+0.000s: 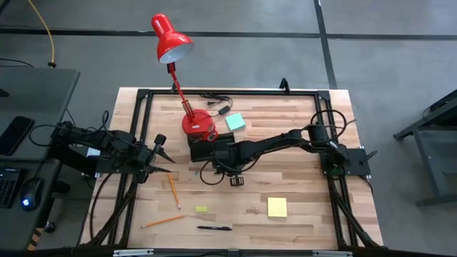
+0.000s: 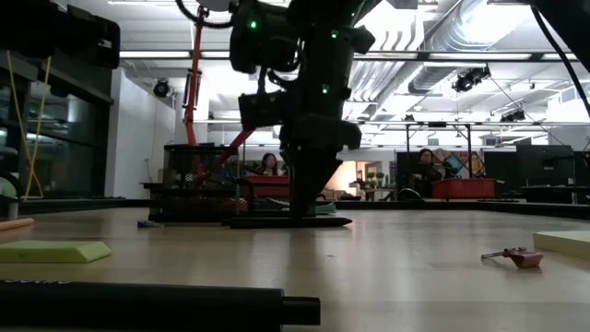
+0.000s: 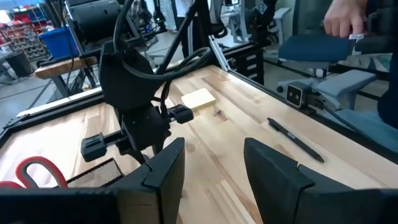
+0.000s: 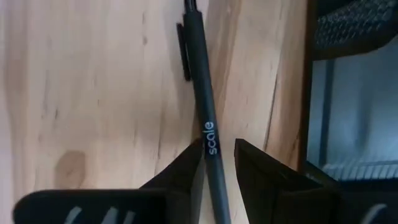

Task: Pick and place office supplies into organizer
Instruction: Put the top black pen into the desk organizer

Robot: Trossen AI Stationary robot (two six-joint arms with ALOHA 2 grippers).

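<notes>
My right gripper has its two dark fingers straddling a slim black pen that lies flat on the pale wooden table; whether they clamp it I cannot tell. The low black mesh organizer sits above the pen in the high view. I judge this the pick step: next comes a firm squeeze and lift. My left gripper waits spread apart at the table's nine o'clock edge.

You are looking straight down from the high camera at the whole table. The low camera is sitting at tabletop level, facing across into the room. Both wrist cameras are peering close past their own fingers; all 4 are sharing the tabletop.
</notes>
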